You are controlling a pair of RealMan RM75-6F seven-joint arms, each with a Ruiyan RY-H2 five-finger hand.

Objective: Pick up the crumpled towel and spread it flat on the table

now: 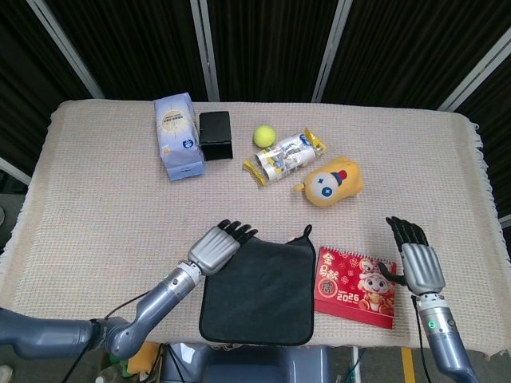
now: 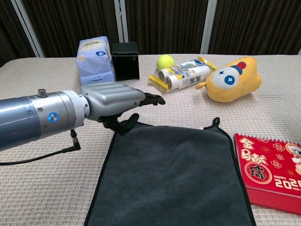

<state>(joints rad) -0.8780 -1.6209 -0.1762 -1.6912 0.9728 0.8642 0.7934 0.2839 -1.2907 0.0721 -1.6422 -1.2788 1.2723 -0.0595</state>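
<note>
The dark towel (image 1: 257, 287) is already laid flat at the near edge of the table (image 1: 96, 199), just beside the red calendar (image 1: 356, 287). A risk is judged here: if the left hand (image 1: 217, 246) is lowered and dragged over the far left corner, the cloth could be wrinkled again or pushed toward the calendar. The left hand is held above that corner, palm down, with its fingers (image 2: 153, 99) stretched forward and apart, and nothing is held in it. The right hand (image 1: 417, 262) is kept right of the calendar, fingers extended and empty, with no contact to the towel.
</note>
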